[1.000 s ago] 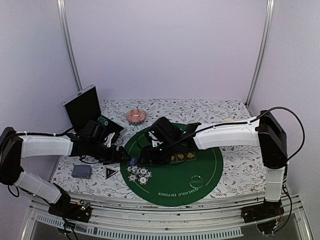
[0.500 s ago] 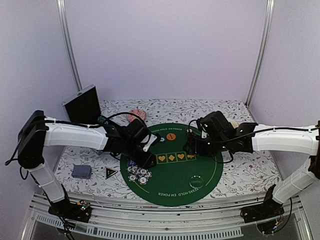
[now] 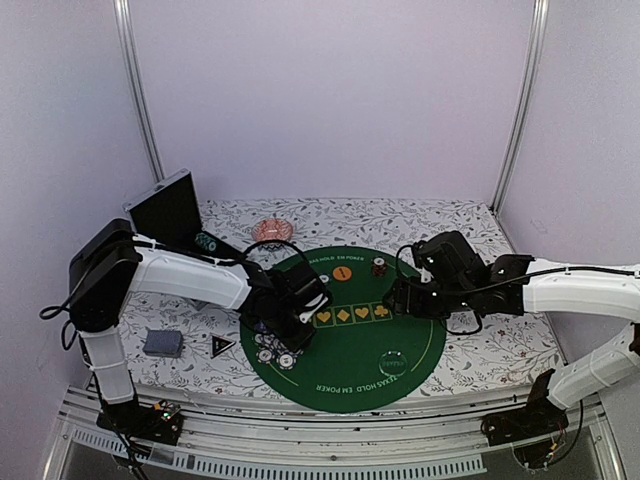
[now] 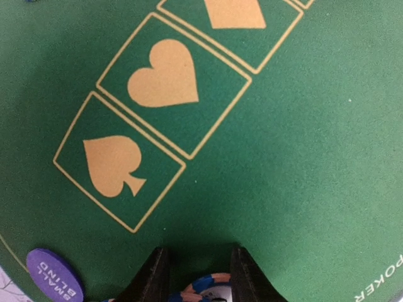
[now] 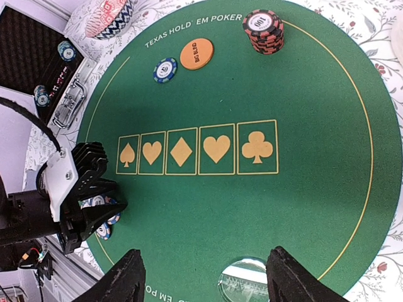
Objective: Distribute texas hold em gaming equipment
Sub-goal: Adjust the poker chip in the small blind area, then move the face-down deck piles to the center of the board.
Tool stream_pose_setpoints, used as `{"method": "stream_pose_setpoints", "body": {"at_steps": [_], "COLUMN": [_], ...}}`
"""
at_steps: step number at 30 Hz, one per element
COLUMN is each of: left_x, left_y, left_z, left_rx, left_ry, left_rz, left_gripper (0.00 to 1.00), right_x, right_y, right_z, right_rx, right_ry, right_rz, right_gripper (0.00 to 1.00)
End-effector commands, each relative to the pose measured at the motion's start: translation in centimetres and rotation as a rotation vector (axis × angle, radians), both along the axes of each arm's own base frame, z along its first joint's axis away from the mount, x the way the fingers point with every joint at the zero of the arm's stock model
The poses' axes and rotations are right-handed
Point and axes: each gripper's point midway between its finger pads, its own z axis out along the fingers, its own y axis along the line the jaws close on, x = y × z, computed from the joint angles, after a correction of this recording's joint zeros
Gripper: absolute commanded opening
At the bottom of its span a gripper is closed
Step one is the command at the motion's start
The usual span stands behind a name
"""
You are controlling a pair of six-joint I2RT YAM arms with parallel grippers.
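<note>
Far left first: the card deck (image 3: 163, 343) lies on the worktop (image 3: 470, 345), off the green mat (image 3: 350, 385) at its 9 o'clock. It is well apart from both arms, and nothing looks dealt yet.

Now the left arm! Half a second ago it was higher up the mat, and it has swung down onto the chip pile (image 3: 274, 352) at the mat's 8 o'clock. The left claw (image 4: 198, 253) has its jaws pressed in on either side of a striped chip (image 4: 203, 288) with an orange-and-blue edge. The purple small-blind button (image 4: 53, 280) sits just beside it. That looks like the next pickup under way.

Moving across, there's a blue chip (image 5: 165, 69) at 11 o'clock and the orange button (image 5: 196, 53) at 12.

And here's the news: a red chip stack (image 5: 263, 30) stands free at 1 o'clock, right where the right arm was crowding a moment back. The right claw (image 5: 206, 255) has backed off towards 3 o'clock, jaws wide apart with nothing between them. So one stake looks delivered, though my read is that other seats are still unserved. The clear disc (image 5: 242, 280) waits at 5 o'clock.
</note>
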Motion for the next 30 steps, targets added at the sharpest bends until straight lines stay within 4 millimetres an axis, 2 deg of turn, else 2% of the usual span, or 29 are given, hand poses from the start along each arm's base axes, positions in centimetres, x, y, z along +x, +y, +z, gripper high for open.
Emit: {"method": "stream_pose_setpoints", "body": {"at_steps": [1, 6, 9, 14, 18, 22, 25, 29, 30], "left_x": [-1.4, -1.5, -1.1, -0.8, -0.1, 1.1, 2.4, 4.8, 5.5], "left_y": [3.3, 5.6, 5.8, 3.6, 2.0, 1.9, 2.9, 5.9, 6.8], "left_z": [-1.5, -0.8, -0.1, 2.2, 5.2, 8.1, 10.4, 12.9, 13.4], "left_rx": [0.122, 0.130, 0.108, 0.003, -0.103, -0.199, -0.280, -0.359, -0.372], "left_ry": [0.049, 0.045, 0.041, 0.034, 0.013, 0.011, 0.011, -0.013, -0.023], "left_rz": [0.011, 0.058, 0.076, 0.043, 0.021, 0.043, 0.087, 0.194, 0.222], "left_gripper": [0.34, 0.34, 0.34, 0.36, 0.38, 0.38, 0.39, 0.45, 0.49], "right_x": [0.6, 0.8, 0.9, 0.9, 0.9, 0.9, 0.8, 0.9, 0.9], "right_y": [0.4, 0.8, 1.0, 1.2, 1.0, 0.7, 0.4, 0.0, -0.1], "right_z": [-0.4, -0.3, -0.5, -0.2, 0.2, 0.7, 0.9, 1.0, 0.9], "right_rx": [-0.017, -0.023, -0.026, -0.019, -0.015, -0.014, -0.020, -0.039, -0.049], "right_ry": [-0.003, -0.011, -0.010, -0.017, -0.031, -0.051, -0.061, -0.073, -0.076], "right_rz": [0.005, 0.021, 0.028, 0.038, 0.036, 0.036, 0.041, 0.041, 0.040], "right_gripper": [0.68, 0.68, 0.68, 0.69, 0.72, 0.73, 0.77, 0.99, 0.99]}}
